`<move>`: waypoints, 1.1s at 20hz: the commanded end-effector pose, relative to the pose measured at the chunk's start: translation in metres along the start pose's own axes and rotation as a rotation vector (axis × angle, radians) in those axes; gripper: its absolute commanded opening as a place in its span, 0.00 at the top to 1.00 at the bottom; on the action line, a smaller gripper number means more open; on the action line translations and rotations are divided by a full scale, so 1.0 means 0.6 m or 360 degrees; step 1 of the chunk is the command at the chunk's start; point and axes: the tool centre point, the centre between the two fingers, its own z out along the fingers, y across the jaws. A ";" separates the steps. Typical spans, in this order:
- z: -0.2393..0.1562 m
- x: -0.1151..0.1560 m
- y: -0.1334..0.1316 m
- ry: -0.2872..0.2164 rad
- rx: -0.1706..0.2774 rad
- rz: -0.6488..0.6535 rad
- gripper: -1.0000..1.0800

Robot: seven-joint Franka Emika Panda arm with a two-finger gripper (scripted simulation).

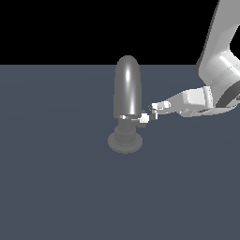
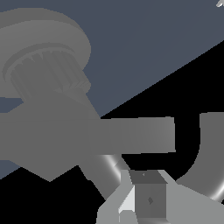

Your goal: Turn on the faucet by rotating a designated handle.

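One upright faucet (image 1: 127, 89), handle (image 1: 143, 119) sideways toward exterior view's right.

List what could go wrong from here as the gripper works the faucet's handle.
1. The gripper meets only the outer end of the short handle, so it could slide off as the handle turns.
2. The fingertips sit close beside the faucet, so a sweep could bump its body.
3. Neither view shows a firm hold, so a push may not turn it.
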 end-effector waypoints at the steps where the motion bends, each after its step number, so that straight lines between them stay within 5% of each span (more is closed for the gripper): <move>1: 0.000 0.019 0.006 -0.0001 0.0000 0.0001 1.00; 7: 0.000 0.066 0.019 -0.0001 0.0000 0.0001 1.00; 9: 0.000 0.030 0.016 0.0015 0.0003 -0.0051 1.00; 22: 0.000 0.153 -0.027 -0.0001 0.0000 0.0000 1.00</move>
